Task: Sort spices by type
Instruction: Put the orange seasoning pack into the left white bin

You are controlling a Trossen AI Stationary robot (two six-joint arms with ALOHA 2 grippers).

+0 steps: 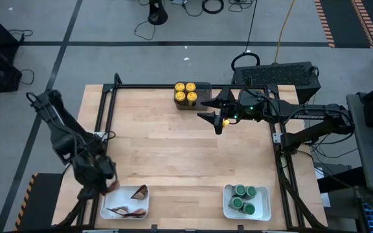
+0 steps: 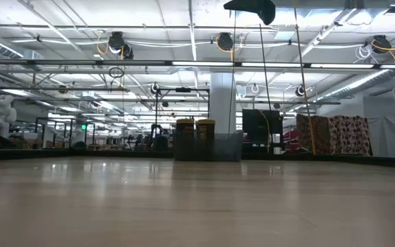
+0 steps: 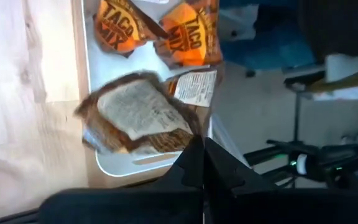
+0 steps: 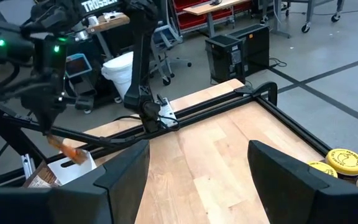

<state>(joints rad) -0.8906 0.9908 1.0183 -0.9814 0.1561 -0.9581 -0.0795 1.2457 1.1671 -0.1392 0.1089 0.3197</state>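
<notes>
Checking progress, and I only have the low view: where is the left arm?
Observer: The left gripper hangs at the left tray, which holds the packets.
Operator: And the right arm?
Observer: The right gripper hovers beside the bin of yellow jars, fingers open and empty.
Operator: Where are the green jars?
Observer: Four green jars sit in the right tray.
</notes>
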